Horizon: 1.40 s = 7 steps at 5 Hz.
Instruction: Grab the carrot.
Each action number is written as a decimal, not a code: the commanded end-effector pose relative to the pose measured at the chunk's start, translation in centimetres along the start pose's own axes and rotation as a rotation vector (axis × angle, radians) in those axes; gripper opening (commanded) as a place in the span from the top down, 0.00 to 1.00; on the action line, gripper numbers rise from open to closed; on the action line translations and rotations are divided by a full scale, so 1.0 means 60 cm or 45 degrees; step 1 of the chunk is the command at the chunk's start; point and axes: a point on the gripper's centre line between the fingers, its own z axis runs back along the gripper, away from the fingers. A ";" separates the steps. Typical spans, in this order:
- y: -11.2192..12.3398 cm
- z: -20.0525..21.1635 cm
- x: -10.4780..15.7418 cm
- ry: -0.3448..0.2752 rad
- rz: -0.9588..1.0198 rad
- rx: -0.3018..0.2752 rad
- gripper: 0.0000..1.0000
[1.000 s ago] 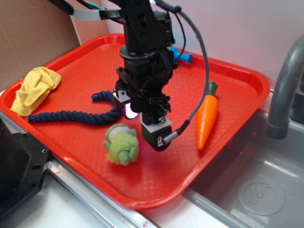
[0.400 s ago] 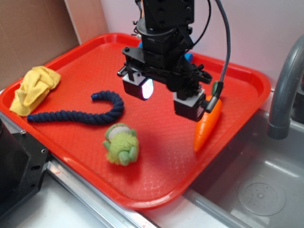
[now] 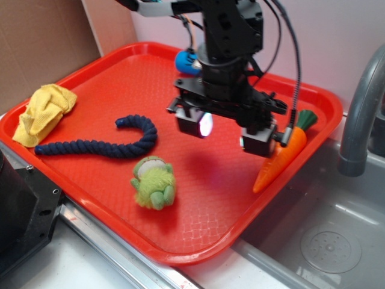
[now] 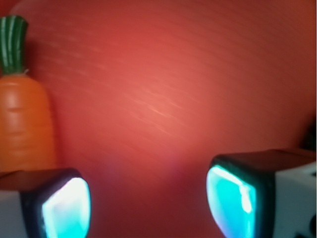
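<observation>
Still ungrabbed, the carrot [image 3: 281, 159] lies near the red tray's [image 3: 198, 241] right rim, just beside one finger of the end effector [image 3: 227, 133], spread wide w/ nothing between; looks light, stiff, slick plastic, so pinch the thick mid-body, not the tip.

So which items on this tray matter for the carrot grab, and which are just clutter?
Job:
- carrot
- gripper, open, one finger right beside the carrot

Lying about:
- navy rope
- green plush toy
- yellow cloth
- blue object behind the arm
- red tray
</observation>
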 end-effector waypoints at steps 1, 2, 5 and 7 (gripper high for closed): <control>-0.043 0.015 0.028 -0.117 -0.263 -0.117 0.00; -0.026 0.043 0.029 -0.183 -0.319 -0.185 0.00; -0.030 0.058 0.069 -0.294 -0.052 -0.197 0.00; -0.038 0.057 0.079 -0.277 0.002 -0.204 0.00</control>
